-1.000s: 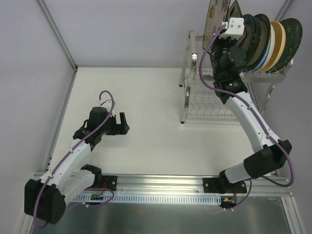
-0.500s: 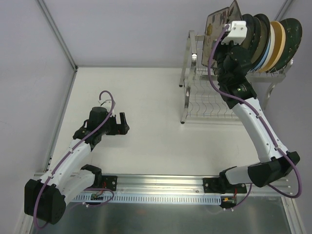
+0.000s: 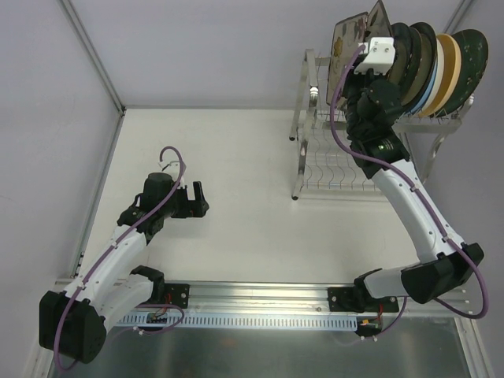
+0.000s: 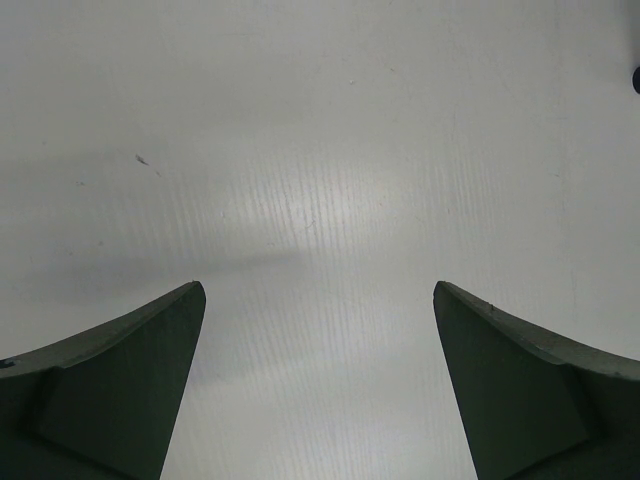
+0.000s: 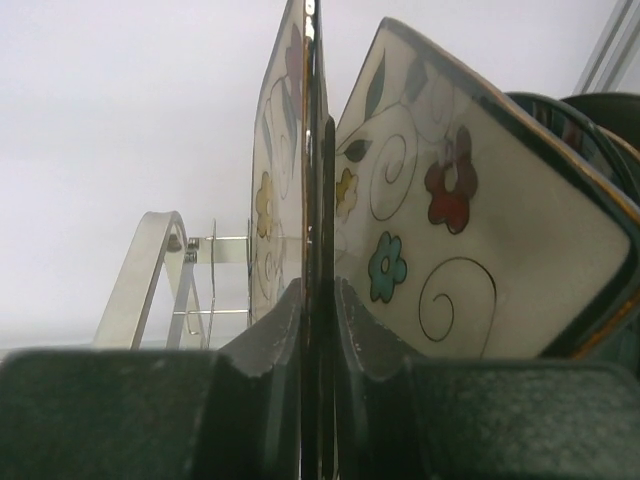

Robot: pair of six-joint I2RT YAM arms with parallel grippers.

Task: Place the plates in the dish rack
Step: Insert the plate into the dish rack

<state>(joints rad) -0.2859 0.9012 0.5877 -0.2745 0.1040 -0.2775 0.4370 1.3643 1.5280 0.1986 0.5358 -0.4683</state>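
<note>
My right gripper is shut on the edge of a square cream floral plate, seen edge-on and held upright at the left end of the dish rack's upper shelf. In the top view this plate stands just left of a second square floral plate. Several round plates, dark green, blue and tan, stand in the slots to the right. My left gripper is open and empty, low over the bare white table.
The silver wire dish rack stands at the back right with an empty lower tier. Its tubular frame rises left of the held plate. White walls enclose the table at the back and left.
My right arm has shifted a little toward the front and brought the held square plate down and closer to the second square plate. The left arm has not moved.
</note>
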